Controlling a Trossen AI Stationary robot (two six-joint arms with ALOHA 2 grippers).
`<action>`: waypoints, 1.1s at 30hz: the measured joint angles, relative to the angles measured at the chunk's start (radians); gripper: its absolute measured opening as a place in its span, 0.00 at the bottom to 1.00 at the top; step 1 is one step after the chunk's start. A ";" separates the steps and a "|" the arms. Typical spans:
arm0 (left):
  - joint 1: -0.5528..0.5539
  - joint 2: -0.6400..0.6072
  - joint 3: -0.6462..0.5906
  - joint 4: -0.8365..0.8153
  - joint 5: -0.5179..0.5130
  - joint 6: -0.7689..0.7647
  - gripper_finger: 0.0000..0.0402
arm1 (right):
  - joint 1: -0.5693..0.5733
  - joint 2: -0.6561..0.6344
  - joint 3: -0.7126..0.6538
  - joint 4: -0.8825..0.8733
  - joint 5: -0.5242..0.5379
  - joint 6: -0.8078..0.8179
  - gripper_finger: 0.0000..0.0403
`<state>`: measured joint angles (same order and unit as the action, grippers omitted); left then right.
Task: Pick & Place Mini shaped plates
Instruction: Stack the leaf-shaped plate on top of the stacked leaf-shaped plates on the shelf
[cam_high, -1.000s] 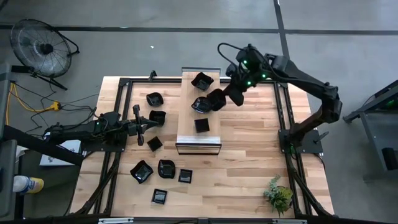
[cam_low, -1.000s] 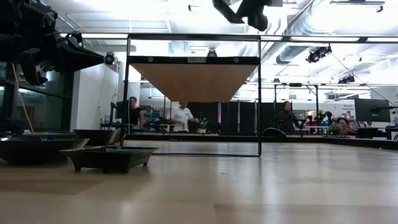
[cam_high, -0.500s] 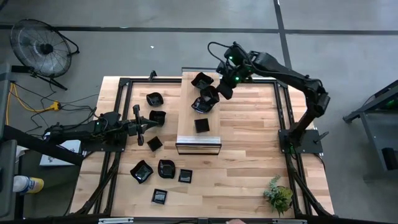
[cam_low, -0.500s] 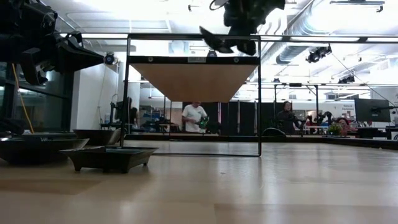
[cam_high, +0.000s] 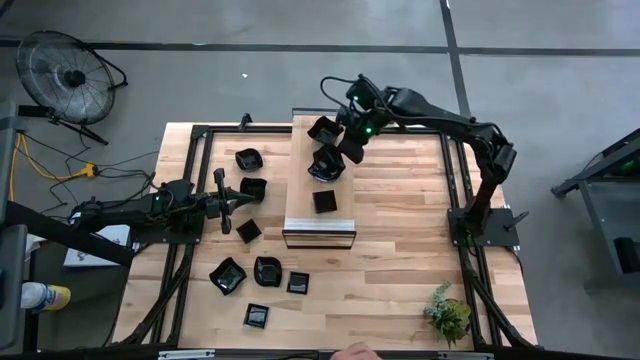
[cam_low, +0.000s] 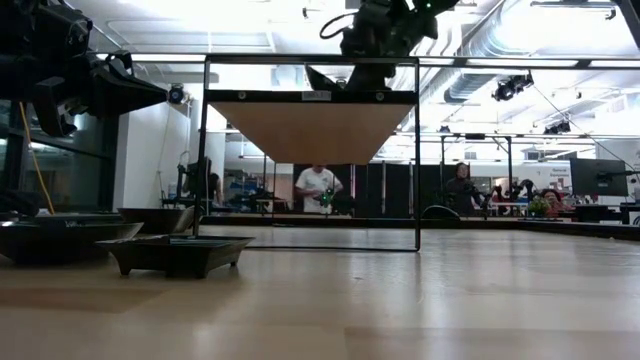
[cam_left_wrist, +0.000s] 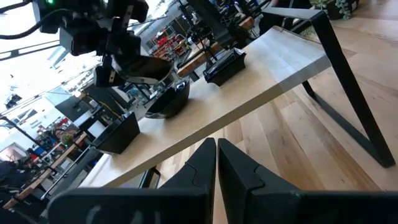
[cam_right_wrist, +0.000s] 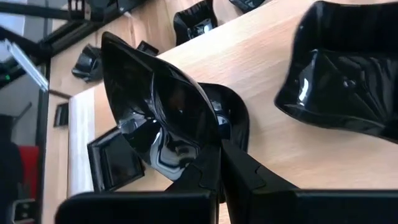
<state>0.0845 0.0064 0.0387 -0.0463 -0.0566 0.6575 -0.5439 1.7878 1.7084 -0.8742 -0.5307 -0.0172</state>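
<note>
Three mini shaped plates sit on the raised wooden shelf that stands near the desk's far edge. A fourth, leaf-shaped plate is clenched by its rim in the right tool, held tilted above the shelf's far end. Seven more plates lie on the desk: three beside the shelf toward the left edge, four nearer the front-left corner. The right arm reaches in a long stretch from the right edge, wrist bent down over the shelf. The left arm lies low along the left edge, its left tool clenched on nothing, pointing toward the shelf.
</note>
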 joint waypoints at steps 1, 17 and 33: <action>0.000 0.000 0.000 0.000 0.000 0.000 0.03 | 0.003 0.000 0.000 -0.001 0.001 -0.024 0.00; 0.000 0.000 0.000 0.000 0.000 0.000 0.03 | 0.029 0.127 0.264 -0.268 0.106 -0.088 0.00; 0.000 0.000 0.000 0.000 0.000 0.000 0.03 | 0.068 0.337 0.593 -0.507 0.135 -0.094 0.00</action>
<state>0.0849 0.0063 0.0390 -0.0460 -0.0566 0.6575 -0.4763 2.1245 2.3013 -1.3817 -0.3959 -0.1108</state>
